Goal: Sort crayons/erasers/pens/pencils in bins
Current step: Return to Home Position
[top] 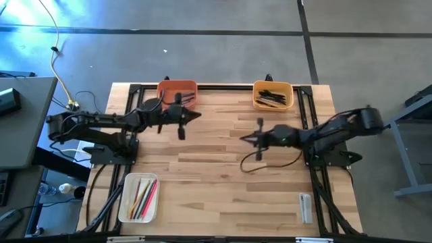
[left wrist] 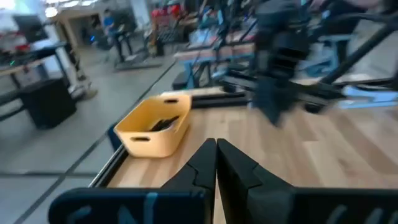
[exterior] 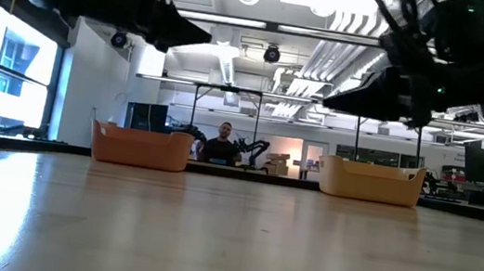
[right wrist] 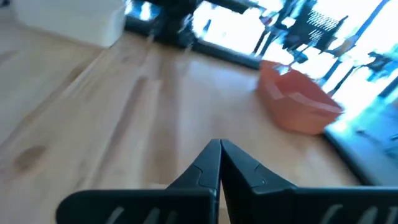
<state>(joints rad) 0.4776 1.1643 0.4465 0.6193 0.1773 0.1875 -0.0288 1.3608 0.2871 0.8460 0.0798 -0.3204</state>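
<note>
While both arms hang above the tabletop (top: 223,182), each pincer is pressed closed, fingers meeting, nothing between them. Position, left pincer (top: 196,116): just beside the orange bin (top: 177,83), on its near side. Position, right pincer (top: 244,138): over mid-tabletop, tips toward the left arm. Dark pens (top: 272,98) lie in the yellow-orange bin (top: 256,94) at the far edge. Red, green and yellow pencils (top: 144,197) lie lengthwise in the white bin (top: 123,199), near-left corner. Orange bin contents partly hidden by the left arm: dark pens. A small clear block (top: 305,206) lies near-right.
</note>
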